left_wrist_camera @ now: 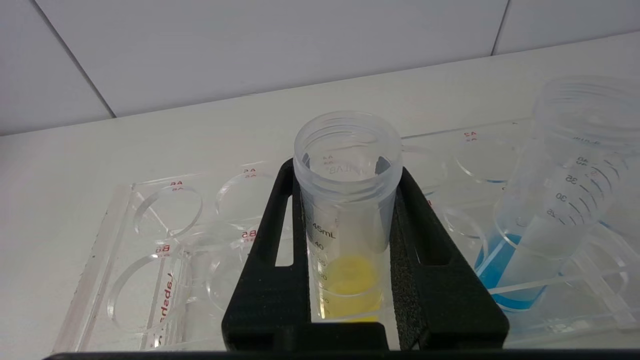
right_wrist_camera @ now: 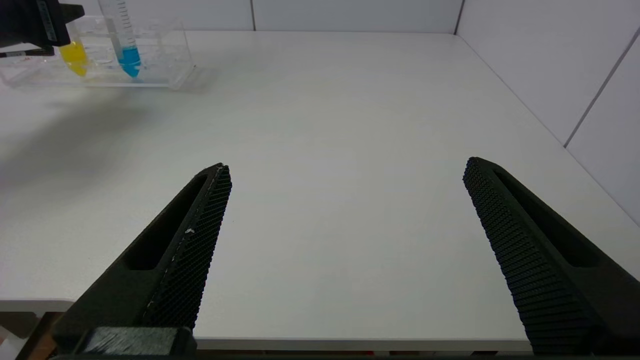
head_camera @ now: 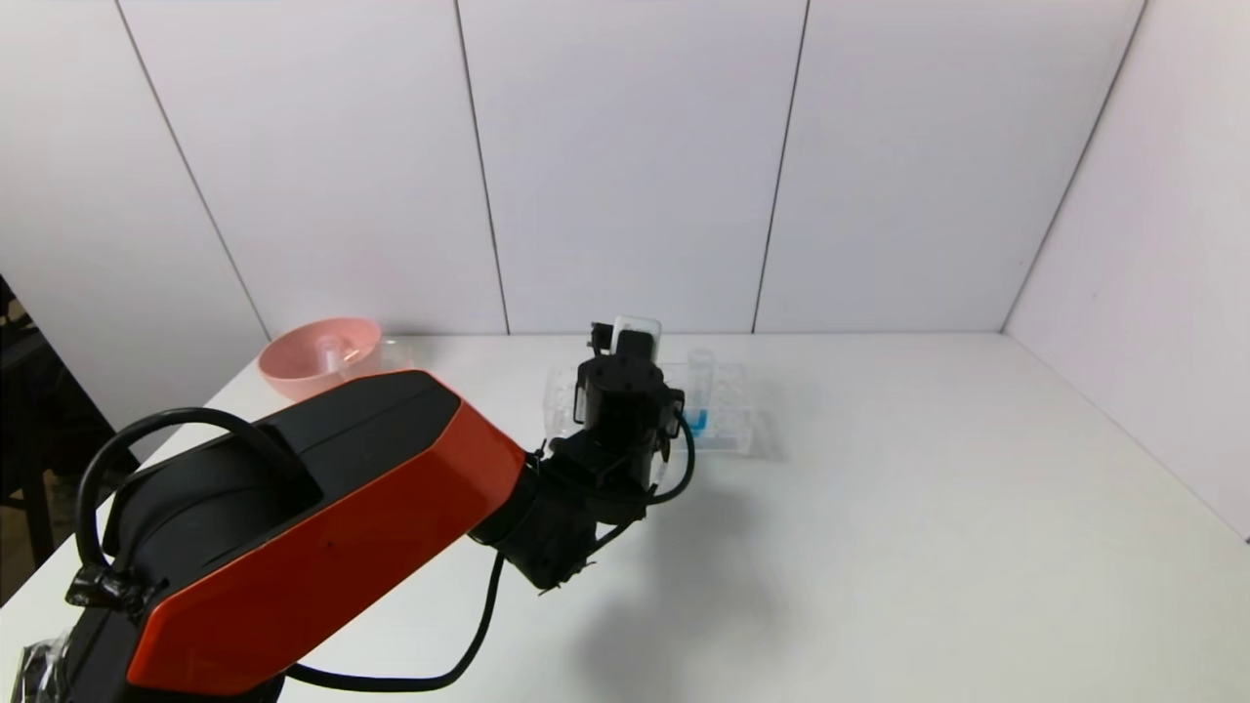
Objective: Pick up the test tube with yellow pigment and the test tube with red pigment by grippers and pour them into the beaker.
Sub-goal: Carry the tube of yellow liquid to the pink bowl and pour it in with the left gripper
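The test tube with yellow pigment (left_wrist_camera: pixel 350 225) stands upright in the clear rack (left_wrist_camera: pixel 150 260), its mouth open. My left gripper (left_wrist_camera: pixel 345 170) is shut on it, one black finger pressed on each side of its upper half. In the head view the left gripper (head_camera: pixel 625 386) reaches over the rack (head_camera: pixel 732 430) and hides the tube. From the right wrist view the yellow tip (right_wrist_camera: pixel 74 57) shows far off. My right gripper (right_wrist_camera: pixel 347 164) hangs open over bare table near the front edge, holding nothing. The test tube with red pigment is out of view. The beaker (head_camera: pixel 395 353) shows only faintly beside the pink bowl.
A blue-tipped tube (left_wrist_camera: pixel 550 210) leans in the rack just beside the held one. A pink bowl (head_camera: pixel 317 356) sits at the back left of the white table (head_camera: pixel 928 508). White walls close the back and right sides.
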